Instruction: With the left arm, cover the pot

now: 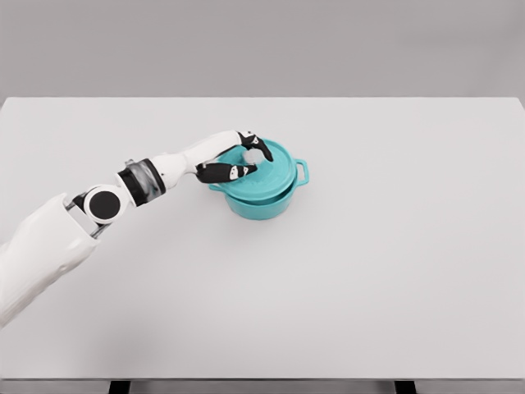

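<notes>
The left hand (238,158) reaches over the teal pot (264,201), its dark fingers (230,172) curled around the knob of the teal lid (271,168). The lid sits on the pot, a bit tilted. The pot stands on a plain white table (394,271), near its middle. Behind the pot is a gray wall (262,45). No writing shows anywhere.

Left arm (49,246): glossy white shell, bulky rounded upper section entering from approx. 8 o'clock of the view. Elbow joint (105,205) at its 2 o'clock end: black ring w/ a white round cap in the middle, small grey bracket beside it. Next, a wrist collar (141,182) w/ black band and grey translucent-looking ring. Forearm beyond is slim, white, tapering. Left hand (234,158): white palm, fingers (221,172) mostly black w/ small white patches at the knuckles and tips.
</notes>
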You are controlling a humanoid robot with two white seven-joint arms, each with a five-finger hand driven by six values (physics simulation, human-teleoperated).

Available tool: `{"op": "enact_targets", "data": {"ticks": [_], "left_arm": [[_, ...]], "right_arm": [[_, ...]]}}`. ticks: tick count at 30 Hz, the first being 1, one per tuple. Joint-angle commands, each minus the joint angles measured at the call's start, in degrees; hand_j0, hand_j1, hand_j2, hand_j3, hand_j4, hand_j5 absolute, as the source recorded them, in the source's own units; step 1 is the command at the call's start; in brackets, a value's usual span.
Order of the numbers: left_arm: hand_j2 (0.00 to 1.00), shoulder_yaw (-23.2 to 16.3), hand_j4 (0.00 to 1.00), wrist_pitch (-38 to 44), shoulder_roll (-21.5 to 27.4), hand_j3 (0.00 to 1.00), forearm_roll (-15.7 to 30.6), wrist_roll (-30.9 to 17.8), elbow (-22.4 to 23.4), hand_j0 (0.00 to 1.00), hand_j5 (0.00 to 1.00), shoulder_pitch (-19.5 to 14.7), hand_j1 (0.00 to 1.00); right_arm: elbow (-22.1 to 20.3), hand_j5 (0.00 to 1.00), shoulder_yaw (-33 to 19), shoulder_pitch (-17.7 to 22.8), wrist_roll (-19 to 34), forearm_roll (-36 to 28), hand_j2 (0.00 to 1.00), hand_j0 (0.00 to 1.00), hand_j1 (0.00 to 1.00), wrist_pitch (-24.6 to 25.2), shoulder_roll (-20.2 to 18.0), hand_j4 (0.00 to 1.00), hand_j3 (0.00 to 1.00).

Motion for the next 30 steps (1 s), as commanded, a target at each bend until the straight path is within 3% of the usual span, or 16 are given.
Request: {"op": "enact_targets", "data": {"ticks": [1,30], "left_arm": [[0.53,0.0,0.53,0.0,-0.1,0.53,0.3,0.0,-0.1,0.53,0.53,0.0,0.53],[0.52,0.0,0.52,0.1,-1.2,0.52,0.2,0.0,1.3,0.52,0.52,0.2,0.52]], "right_arm": [[0.0,1.0,0.0,0.0,0.0,0.0,1.0,1.0,1.0,0.0,0.0,1.0,1.0],[0.0,1.0,0.0,0.0,0.0,0.0,1.0,1.0,1.0,0.0,0.0,1.0,1.0]]}}
